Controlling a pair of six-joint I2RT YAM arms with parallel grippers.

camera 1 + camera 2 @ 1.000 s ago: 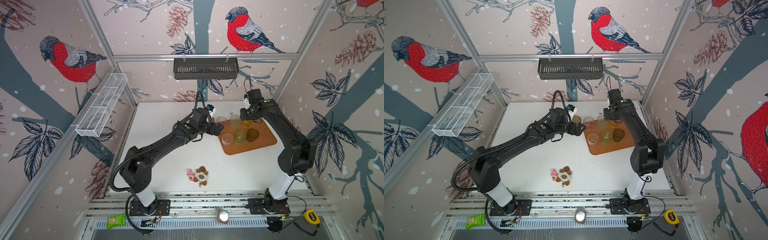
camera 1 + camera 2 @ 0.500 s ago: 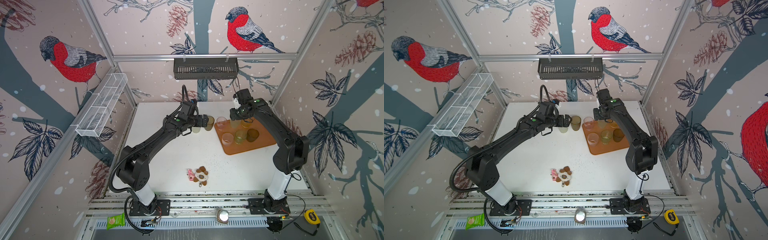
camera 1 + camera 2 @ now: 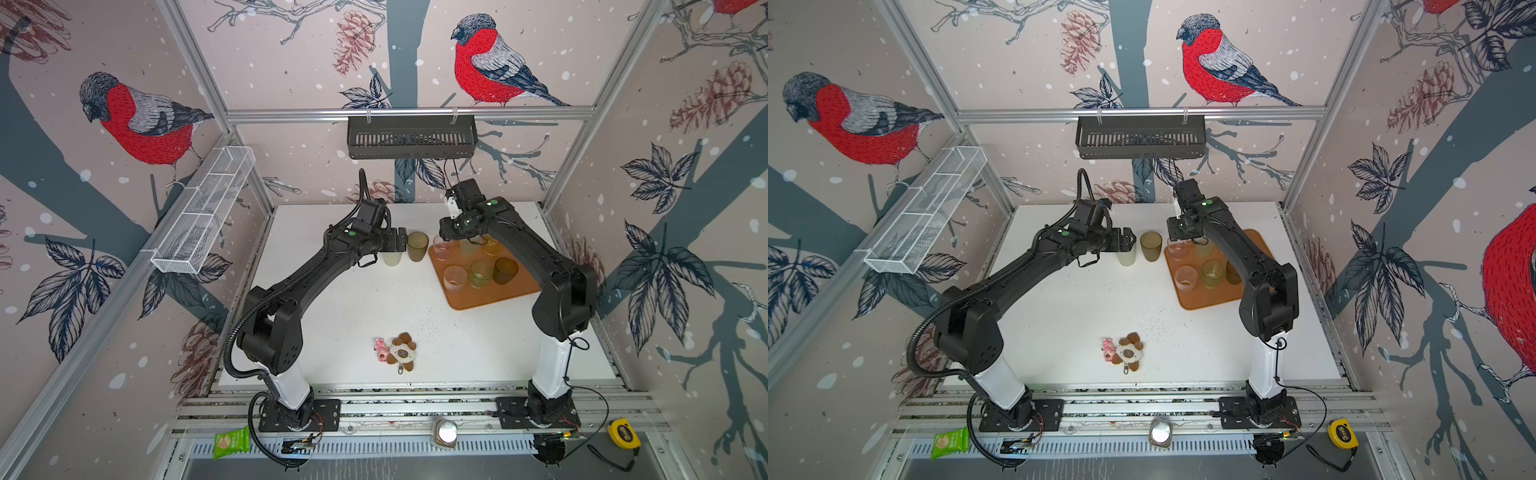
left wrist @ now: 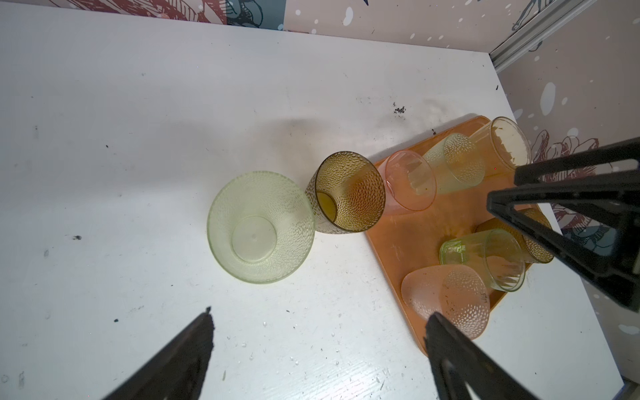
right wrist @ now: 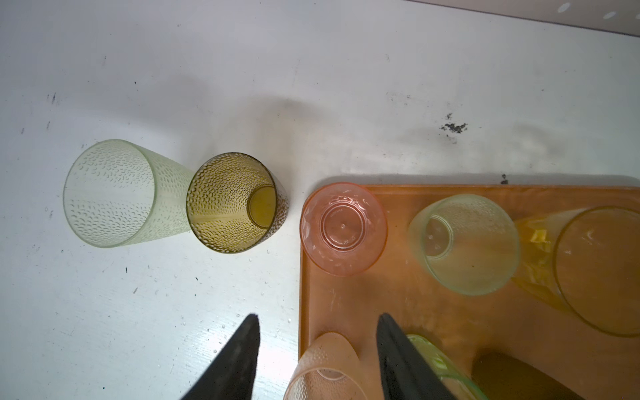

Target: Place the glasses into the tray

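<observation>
Six of the glasses point(image 3: 481, 274) stand upright in the tray point(image 3: 490, 298) at the far right of the tabletop point(image 3: 353, 316); the other two, a pale green glass point(image 4: 260, 227) and an amber glass point(image 4: 346, 192), stand on the tabletop just left of the tray, close side by side. The left tool point(image 4: 318, 322) hangs just above the pale green glass with its jaws wide apart and empty; the right tool point(image 5: 317, 322) hovers over the tray's far left corner, jaws partly apart, gripping nothing.
</observation>
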